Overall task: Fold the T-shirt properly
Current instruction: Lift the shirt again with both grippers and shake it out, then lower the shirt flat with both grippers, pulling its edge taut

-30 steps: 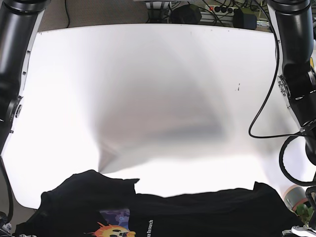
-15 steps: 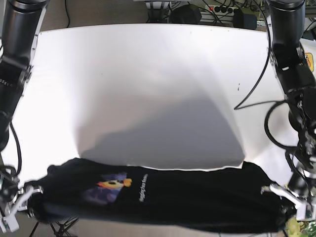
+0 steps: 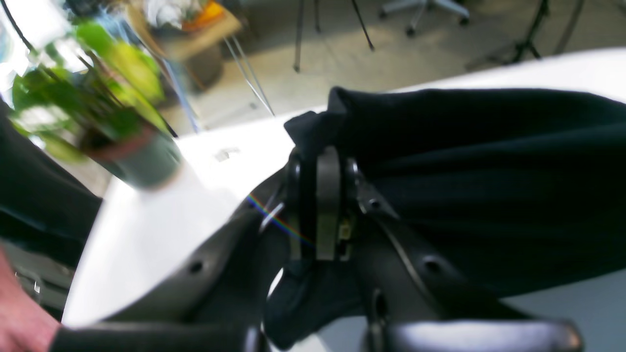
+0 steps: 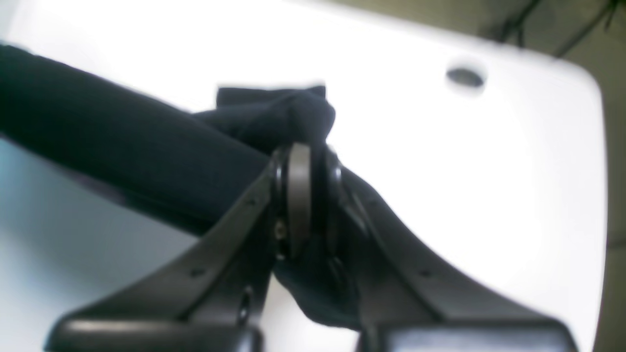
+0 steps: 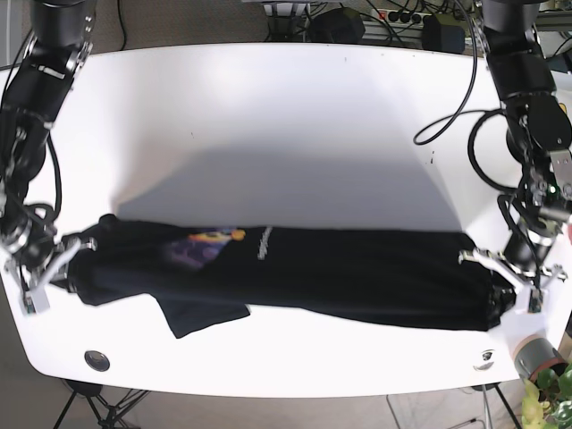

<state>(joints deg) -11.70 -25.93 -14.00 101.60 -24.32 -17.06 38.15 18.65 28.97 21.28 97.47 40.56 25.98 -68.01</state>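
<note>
The black T-shirt (image 5: 295, 268) with an orange and purple print stretches as a long band across the front of the white table (image 5: 286, 134), one sleeve lying loose near its left end. My left gripper (image 5: 500, 277) is shut on the shirt's right end; in the left wrist view the left gripper (image 3: 320, 205) pinches bunched black T-shirt (image 3: 489, 161) cloth. My right gripper (image 5: 54, 268) is shut on the left end, and the right wrist view shows the right gripper (image 4: 303, 195) clamped on a fold of the T-shirt (image 4: 146, 146).
A potted plant (image 5: 545, 375) stands off the table's front right corner; the plant (image 3: 112, 112) looks close beside my left arm. A dark round hole (image 5: 96, 360) sits in the table's front left corner. Cables and power strips (image 5: 375, 22) lie behind the far edge.
Both grippers have carried the shirt away from the front edge and lowered it. It is now held stretched above the table, with a sleeve spread out near its left end.
</note>
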